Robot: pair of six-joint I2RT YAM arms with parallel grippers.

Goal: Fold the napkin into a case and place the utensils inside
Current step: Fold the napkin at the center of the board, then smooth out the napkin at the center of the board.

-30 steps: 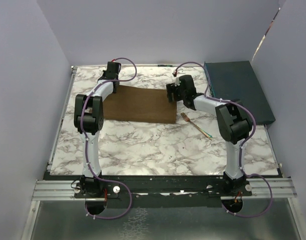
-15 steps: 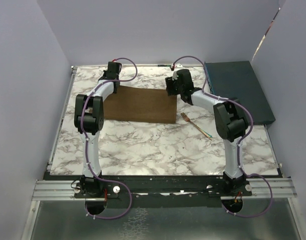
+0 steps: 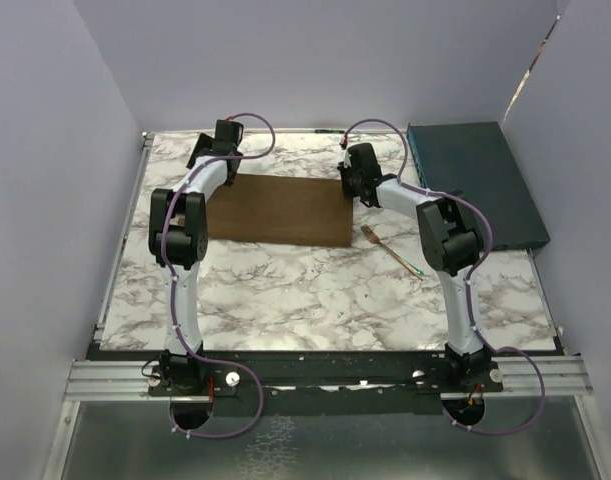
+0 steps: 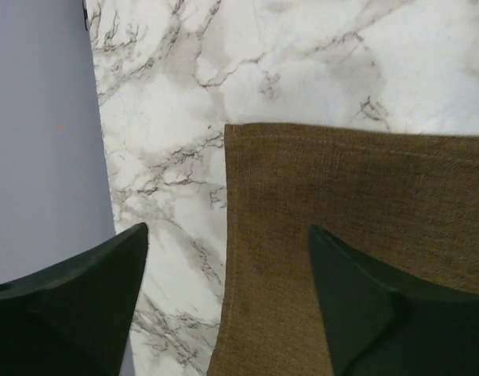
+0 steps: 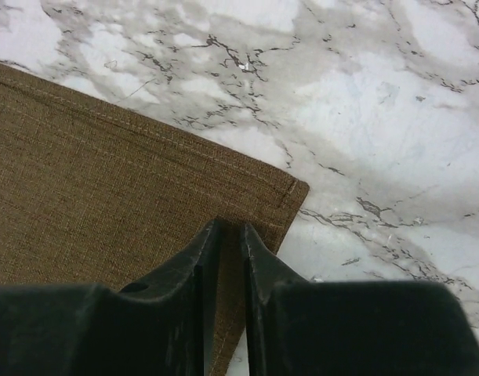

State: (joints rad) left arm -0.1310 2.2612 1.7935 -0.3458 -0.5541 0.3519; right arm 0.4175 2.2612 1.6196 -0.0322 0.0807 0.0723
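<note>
Two grippers are working at the far corners of the soft brown woven cloth napkin (image 3: pixel 275 210). It is lying flat as a wide rectangle on the white marble-patterned table (image 3: pixel 315 300), a little toward 10 o'clock from the middle. The left gripper (image 4: pixel 227 229) is hovering over the cloth's 10 o'clock corner with its dark fingers (image 4: pixel 67 305) standing wide apart, and it is holding nothing. The right gripper (image 5: pixel 230 227) is sitting low at the 2 o'clock corner. Its jaws are nearly together, leaving only a thin slit, and the wrist view is not showing whether cloth is caught between them. The thin copper-coloured metal fork (image 3: pixel 393 250) is lying on the table at about 4 o'clock from the napkin, just beside its near corner. The flat dark teal rectangular box (image 3: pixel 475 180) is resting at 2 o'clock of the table.

The step in hand is probably the next fold toward a narrow case. To do it well, each gripper should be pinching only the hem at its own corner. Both should be lifting evenly and carrying the far edge toward 6 o'clock, so that the edges are meeting straight. Uneven pulling would be dragging the cloth askew.
</note>
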